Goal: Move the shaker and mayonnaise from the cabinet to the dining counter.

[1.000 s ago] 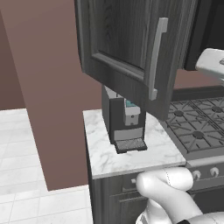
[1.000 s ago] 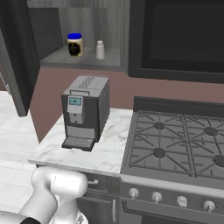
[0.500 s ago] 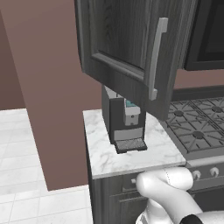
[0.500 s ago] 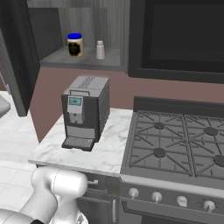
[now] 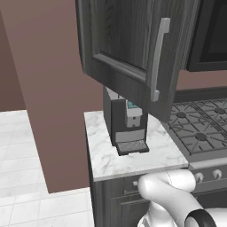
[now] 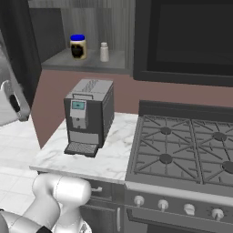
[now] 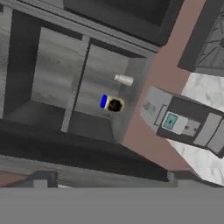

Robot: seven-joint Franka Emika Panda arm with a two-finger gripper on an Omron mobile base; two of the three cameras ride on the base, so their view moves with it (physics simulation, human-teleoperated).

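Round blue-lidded mayonnaise (image 6: 78, 46) beside slim shaker (image 6: 104, 51) (wood-grain cabinet (image 6: 84, 27)).

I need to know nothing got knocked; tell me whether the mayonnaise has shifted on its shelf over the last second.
No. The mayonnaise stands left of the shaker in the cabinet, as before.

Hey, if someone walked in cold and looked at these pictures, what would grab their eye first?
Probably the mayonnaise with its bright blue lid, standing beside the pale shaker on the shelf of the open cabinet. Next, the coffee machine directly below on the marble worktop, left of the stove.
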